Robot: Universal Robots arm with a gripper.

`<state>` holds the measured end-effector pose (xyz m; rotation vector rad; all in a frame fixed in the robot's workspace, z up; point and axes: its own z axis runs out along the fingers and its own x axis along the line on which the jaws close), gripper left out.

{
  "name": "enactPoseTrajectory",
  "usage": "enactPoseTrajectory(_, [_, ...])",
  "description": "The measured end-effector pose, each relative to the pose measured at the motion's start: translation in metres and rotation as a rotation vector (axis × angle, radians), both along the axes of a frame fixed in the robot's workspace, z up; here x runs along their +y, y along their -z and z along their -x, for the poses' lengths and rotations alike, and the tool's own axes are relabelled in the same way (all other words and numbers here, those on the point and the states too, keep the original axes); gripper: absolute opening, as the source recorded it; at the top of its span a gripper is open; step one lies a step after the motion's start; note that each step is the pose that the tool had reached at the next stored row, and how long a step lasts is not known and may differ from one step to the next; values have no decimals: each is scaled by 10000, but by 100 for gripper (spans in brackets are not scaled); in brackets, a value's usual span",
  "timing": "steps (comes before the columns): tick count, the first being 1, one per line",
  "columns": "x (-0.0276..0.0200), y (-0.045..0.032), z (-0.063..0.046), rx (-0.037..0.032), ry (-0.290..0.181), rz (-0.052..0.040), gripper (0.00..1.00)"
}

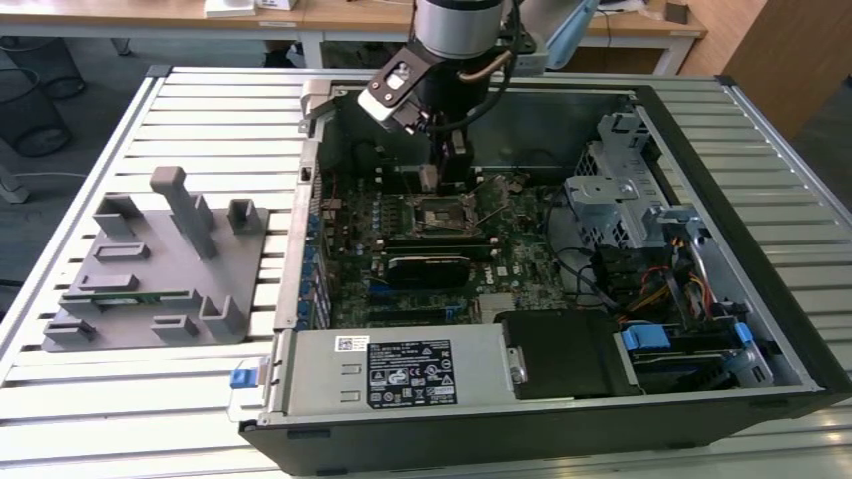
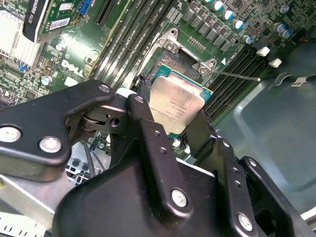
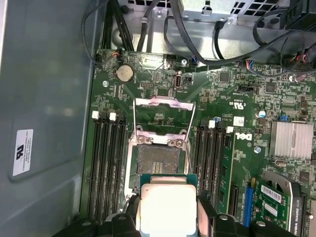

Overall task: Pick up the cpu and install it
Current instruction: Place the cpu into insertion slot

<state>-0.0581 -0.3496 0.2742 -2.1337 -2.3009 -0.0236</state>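
The cpu (image 3: 167, 207), a silvery square chip with a green rim, is pinched by its edges between my black fingers (image 3: 205, 213). My gripper (image 1: 446, 172) is shut on it inside the open computer case (image 1: 745, 200). It hangs a little above the motherboard, just off the socket (image 3: 158, 160). The socket is uncovered, with its metal load plate (image 3: 160, 109) flipped open. In the second wrist view the cpu (image 2: 175, 103) is tilted between the fingers (image 2: 143, 116), partly over the socket frame (image 2: 170, 47). The socket (image 1: 440, 213) lies just below the gripper in the exterior view.
Memory slots (image 3: 106, 163) flank the socket on both sides. A drive cage (image 1: 620, 195) and cables (image 1: 639, 279) fill the case on the exterior view's right, with a power supply (image 1: 399, 371) at the front. A grey fixture tray (image 1: 154, 269) holding a green memory stick (image 1: 134, 296) lies at the exterior view's left.
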Motion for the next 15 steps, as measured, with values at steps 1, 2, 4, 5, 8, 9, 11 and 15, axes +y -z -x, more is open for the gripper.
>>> enactPoseTrajectory(1, [0,5,0,0,-1,1,54])
enactPoseTrajectory(2, [0,11,0,0,-1,1,54])
enactPoseTrajectory(4, [0,18,0,1,-1,1,54])
enactPoseTrajectory(5, [0,21,0,1,0,2,54])
enactPoseTrajectory(8, [0,29,0,1,-1,2,54])
enactPoseTrajectory(9, [0,31,0,1,-1,2,54])
enactPoseTrajectory(11, [0,40,0,-1,-1,-2,54])
enactPoseTrajectory(15, [0,81,-1,0,16,0,54])
